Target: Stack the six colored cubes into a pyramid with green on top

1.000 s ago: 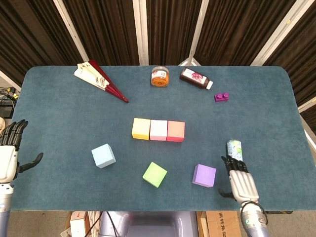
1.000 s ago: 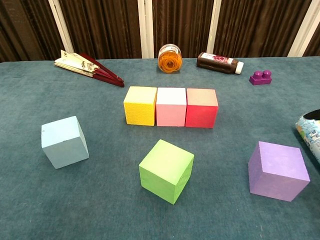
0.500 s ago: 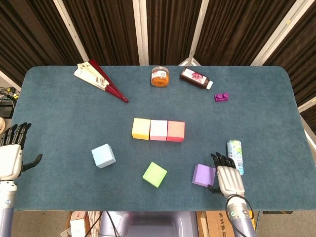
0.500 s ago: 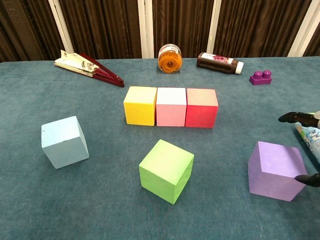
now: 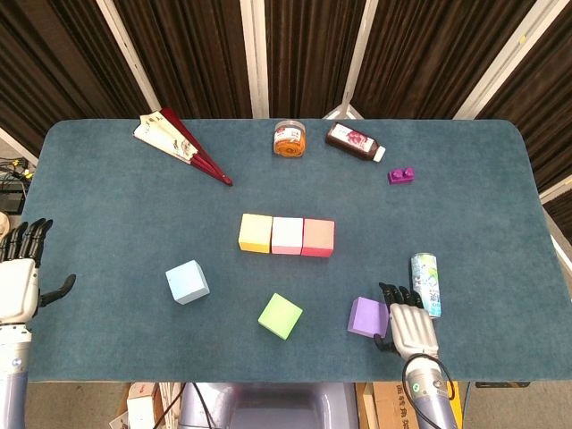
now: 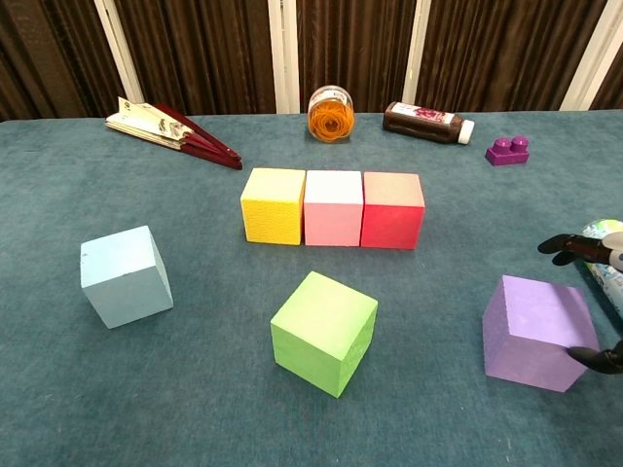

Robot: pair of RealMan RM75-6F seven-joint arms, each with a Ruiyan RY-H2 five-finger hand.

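The right robot hand (image 5: 409, 327) sits beside the purple cube (image 5: 367, 316), fingers spread, thumb at the cube's near corner; whether it grips is unclear. The left robot hand (image 5: 20, 277) hangs open off the desk (image 5: 116, 232) edge. The chest view cuts off most of the right robot hand.

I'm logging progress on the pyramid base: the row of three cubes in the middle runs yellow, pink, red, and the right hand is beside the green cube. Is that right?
One thing is wrong. The right hand is beside the purple cube, not the green cube, as the head view shows. The row does run yellow, pink, red.
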